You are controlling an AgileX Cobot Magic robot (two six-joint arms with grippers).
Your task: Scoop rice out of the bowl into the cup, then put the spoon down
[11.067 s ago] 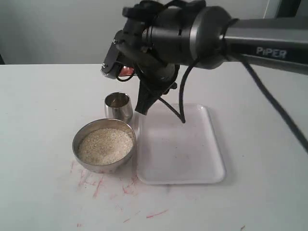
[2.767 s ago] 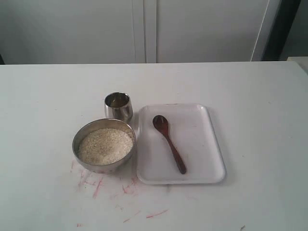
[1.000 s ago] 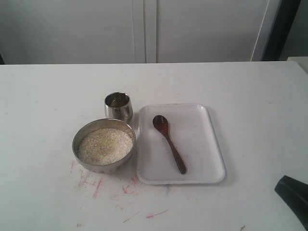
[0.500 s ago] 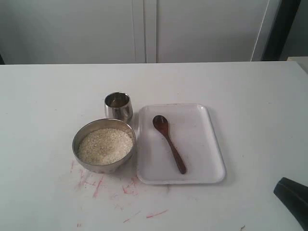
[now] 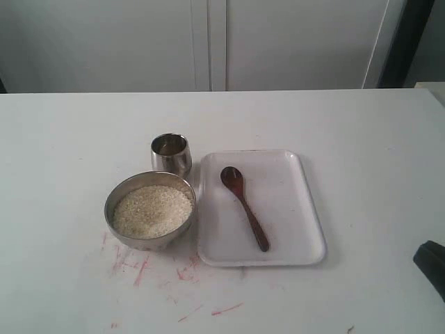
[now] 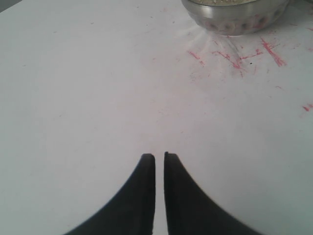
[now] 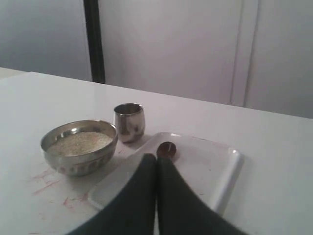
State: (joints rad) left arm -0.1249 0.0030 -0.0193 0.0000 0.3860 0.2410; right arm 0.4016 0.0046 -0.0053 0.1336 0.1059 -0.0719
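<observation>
The wide steel bowl (image 5: 109, 203) holds off-white rice (image 5: 152, 211) left of centre. Just behind it stands the small steel cup (image 5: 171, 153). The dark wooden spoon (image 5: 245, 207) lies free on the white tray (image 5: 299, 229), scoop toward the far side. My right gripper (image 7: 156, 157) is shut and empty, hanging back from the tray's near edge; only a dark tip of it (image 5: 432, 263) shows at the exterior view's lower right edge. My left gripper (image 6: 159, 155) is open and empty over bare table, well short of the bowl (image 6: 234, 17).
Red scribble marks (image 5: 139, 268) stain the white table in front of the bowl. A pale wall with panel seams (image 5: 208, 42) runs behind the table. In the right wrist view the bowl (image 7: 80, 155), cup (image 7: 129, 122) and spoon scoop (image 7: 167, 149) sit ahead.
The dark right gripper tip at the lower right has drawn back toward the picture's edge. The spoon, held by the arm over the cup 11 s ago, lies still on the tray.
</observation>
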